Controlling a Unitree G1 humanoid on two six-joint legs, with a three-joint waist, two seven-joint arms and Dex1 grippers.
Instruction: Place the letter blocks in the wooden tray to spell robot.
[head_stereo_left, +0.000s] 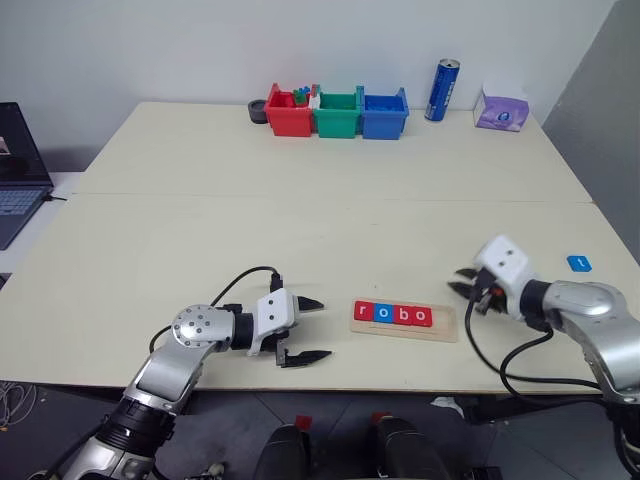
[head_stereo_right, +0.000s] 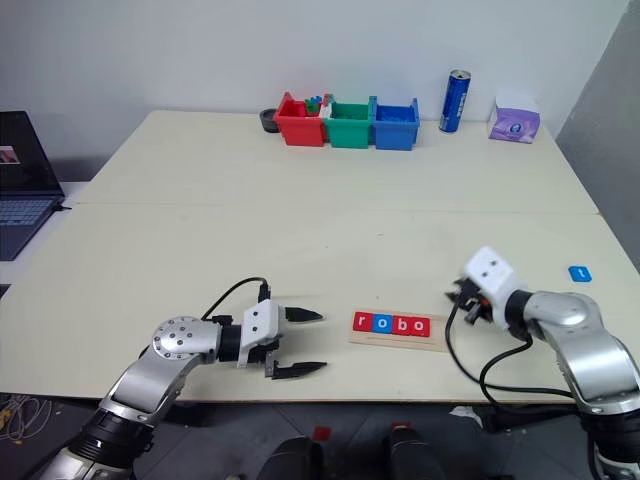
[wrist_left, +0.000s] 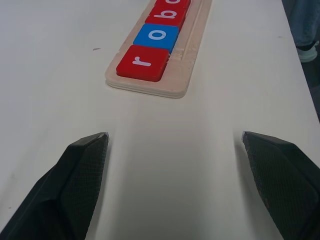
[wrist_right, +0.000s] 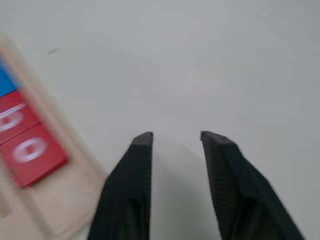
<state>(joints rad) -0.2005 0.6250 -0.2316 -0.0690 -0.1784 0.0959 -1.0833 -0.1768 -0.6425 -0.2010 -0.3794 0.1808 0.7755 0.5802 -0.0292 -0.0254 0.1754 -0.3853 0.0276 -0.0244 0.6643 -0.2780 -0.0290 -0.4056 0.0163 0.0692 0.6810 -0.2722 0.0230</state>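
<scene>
So the wooden tray (head_stereo_left: 404, 321) sat near the front edge of the tabletop (head_stereo_left: 330, 210), roughly in the middle between the two arms. Four letter blocks (head_stereo_left: 393, 315) were lined up in its groove, touching each other, reading r-o-b-o: red, blue, red, red. The right end of the tray past the last "o" was bare wood. The fifth tile, a blue block (head_stereo_left: 578, 263), lay flat out on the right side of the tabletop, well apart from the tray and a bit farther back.

The left pincer (head_stereo_left: 308, 329) was just left of the tray, pointing toward it, with its fingers spread wide and nothing between them. In the left wrist view the two black fingers (wrist_left: 80, 170) had only bare tabletop in the gap, the tray's "r" end ahead of them and not touching.

The right pincer (head_stereo_left: 467, 285) hung just off the right end of the tray, between the tray and the loose blue tile. Its fingers (wrist_right: 132, 175) stood partly apart with a narrow gap, holding nothing.

Way at the far edge were red, green and blue bins (head_stereo_left: 338, 112), a blue can (head_stereo_left: 441, 90) and a purple tissue box (head_stereo_left: 501, 109). A laptop (head_stereo_left: 18, 170) sat off to the left.
</scene>
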